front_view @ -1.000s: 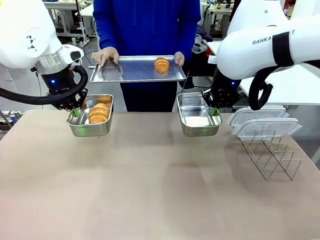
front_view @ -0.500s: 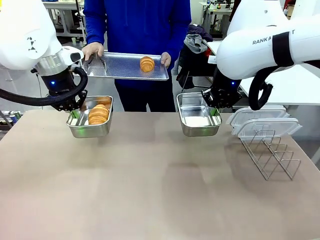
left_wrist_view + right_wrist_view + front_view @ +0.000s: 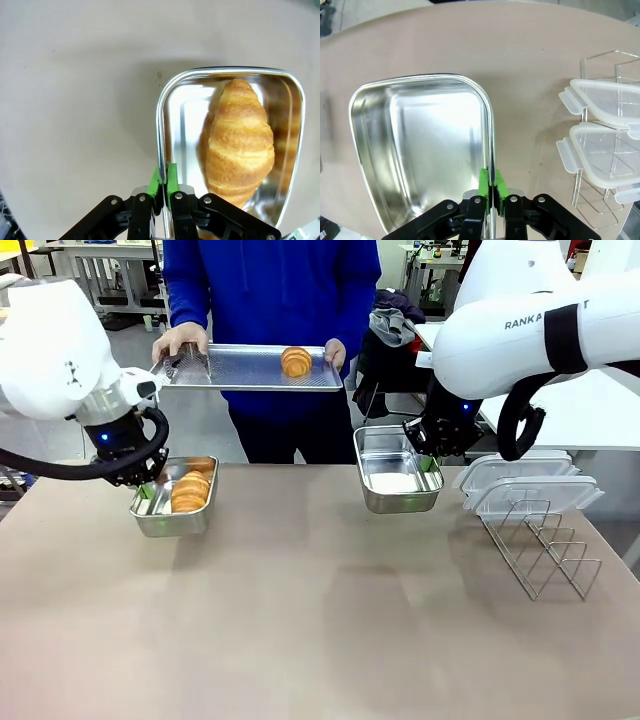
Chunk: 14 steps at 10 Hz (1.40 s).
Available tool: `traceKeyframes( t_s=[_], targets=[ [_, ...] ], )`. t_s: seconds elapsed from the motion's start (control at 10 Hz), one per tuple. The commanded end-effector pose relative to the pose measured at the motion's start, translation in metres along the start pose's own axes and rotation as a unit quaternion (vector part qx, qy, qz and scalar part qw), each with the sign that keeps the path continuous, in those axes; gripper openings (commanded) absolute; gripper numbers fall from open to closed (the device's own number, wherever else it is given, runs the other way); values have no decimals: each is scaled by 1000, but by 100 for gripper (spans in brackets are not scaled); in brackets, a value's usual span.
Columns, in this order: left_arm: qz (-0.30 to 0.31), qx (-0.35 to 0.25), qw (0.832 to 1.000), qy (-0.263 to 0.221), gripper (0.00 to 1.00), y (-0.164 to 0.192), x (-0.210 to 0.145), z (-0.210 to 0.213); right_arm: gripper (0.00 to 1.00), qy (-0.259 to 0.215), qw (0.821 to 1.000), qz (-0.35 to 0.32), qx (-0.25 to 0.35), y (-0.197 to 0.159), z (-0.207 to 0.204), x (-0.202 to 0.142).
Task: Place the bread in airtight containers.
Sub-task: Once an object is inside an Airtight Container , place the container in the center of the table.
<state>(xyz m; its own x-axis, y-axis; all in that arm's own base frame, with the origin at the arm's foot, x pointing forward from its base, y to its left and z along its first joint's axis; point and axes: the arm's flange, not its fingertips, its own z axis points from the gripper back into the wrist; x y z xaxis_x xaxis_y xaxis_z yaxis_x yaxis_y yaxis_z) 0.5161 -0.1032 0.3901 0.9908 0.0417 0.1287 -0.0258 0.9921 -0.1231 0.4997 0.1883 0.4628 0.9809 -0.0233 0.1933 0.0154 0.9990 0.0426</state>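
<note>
My left gripper (image 3: pixel 150 485) is shut on the rim of a steel airtight container (image 3: pixel 175 521) that holds one croissant (image 3: pixel 190 491). The left wrist view shows the green pads (image 3: pixel 171 178) pinching the container's rim (image 3: pixel 161 115) beside that croissant (image 3: pixel 240 142). My right gripper (image 3: pixel 428 458) is shut on the rim of a second, empty container (image 3: pixel 397 483), pads (image 3: pixel 499 183) on its wall (image 3: pixel 490 125). A second croissant (image 3: pixel 295 361) lies on a flat steel tray (image 3: pixel 240 368) that a person in blue holds above the table's far edge.
At the right a wire rack (image 3: pixel 540 545) stands with two clear clip lids (image 3: pixel 525 483) leaning on it; the right wrist view shows those lids (image 3: pixel 602 135) close beside the empty container. The near half of the tan table (image 3: pixel 320 630) is bare.
The left arm has lowered its container with the croissant toward the table. The person has raised the tray and shifted it left. The right arm stays still.
</note>
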Motion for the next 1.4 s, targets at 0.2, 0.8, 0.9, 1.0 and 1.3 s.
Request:
traceKeyframes(
  t_s=[0.2, 0.8, 0.9, 1.0, 1.3],
  targets=[
    [0, -7, 1000, -27, 5, -4, -5, -35, 0, -6, 1000, 0, -6, -1, 3, 1],
    [-20, 30, 999, -20, 5, -22, -9, -60, 0, -6, 1000, 0, -6, -1, 3, 1],
    [-20, 31, 999, -19, 5, -23, -10, -61, 0, -6, 1000, 0, -6, -1, 3, 1],
    [-22, 33, 999, -20, 5, -23, -11, -61, 0, -6, 1000, 0, -6, -1, 3, 1],
    [-27, 29, 999, -21, 100, -19, -11, -55, 0, -6, 1000, 0, -6, -1, 3, 1]
  ],
)
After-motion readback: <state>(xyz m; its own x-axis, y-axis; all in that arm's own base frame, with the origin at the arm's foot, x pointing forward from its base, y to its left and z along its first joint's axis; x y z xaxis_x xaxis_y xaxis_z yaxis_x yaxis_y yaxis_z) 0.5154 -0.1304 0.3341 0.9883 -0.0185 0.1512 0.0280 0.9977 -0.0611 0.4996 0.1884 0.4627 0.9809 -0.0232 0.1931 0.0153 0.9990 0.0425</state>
